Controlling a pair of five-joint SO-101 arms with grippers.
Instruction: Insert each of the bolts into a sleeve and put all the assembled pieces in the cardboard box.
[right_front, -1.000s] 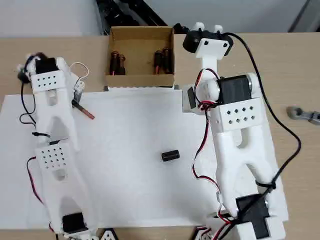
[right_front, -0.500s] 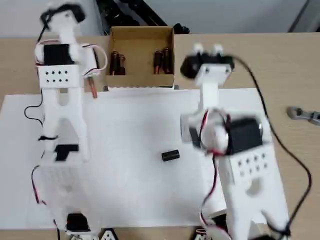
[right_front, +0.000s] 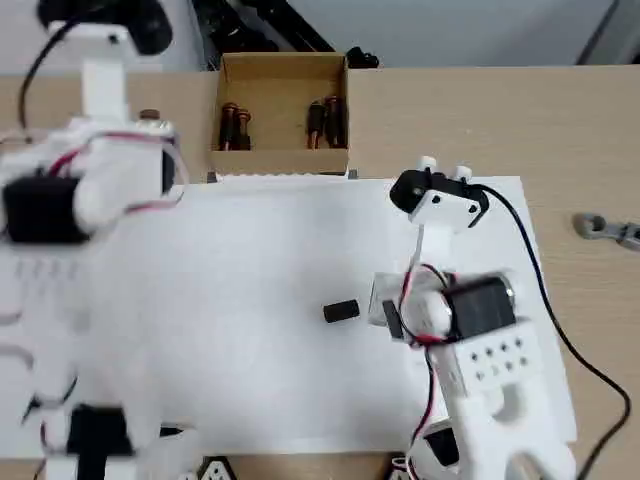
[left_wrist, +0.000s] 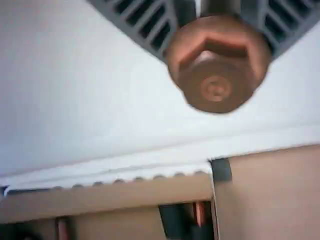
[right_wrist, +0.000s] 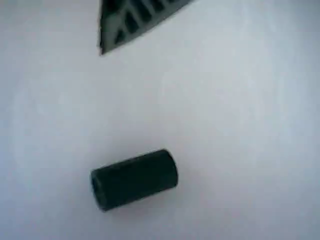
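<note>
**Bolt (left_wrist: 216, 60) clamped in left gripper (left_wrist: 215, 17); sleeve (right_wrist: 134, 178) loose on sheet**

Left wrist view: The bolt was seen end-on, its copper-coloured hexagonal head facing the camera. The two dark ribbed fingers (left_wrist: 145, 20) were clamped on it from either side, so the head sat directly between them. Beneath lay the white sheet (left_wrist: 100, 100). Beyond its edge stood the cardboard box (left_wrist: 125, 192), with a copper-and-black assembled piece (left_wrist: 200, 215) visible inside.

Right wrist view: The black sleeve lay on its side on the white sheet. A ribbed dark part of the right gripper showed well apart from the sleeve, with no contact. The gripper's spread could not be determined.

High view: The left arm (right_front: 90, 190) stood over the left edge of the sheet, beside the box, with the bolt's copper end (right_front: 150, 115) just left of the box wall (right_front: 283, 160). The box held assembled pieces in two groups, one left (right_front: 235, 125) and one right (right_front: 325, 120). The sleeve lay near the sheet's middle, just beside the right gripper (right_front: 385, 300) and not held. A wrench (right_front: 600, 228) rested on the table (right_front: 580, 120), far right.
</note>
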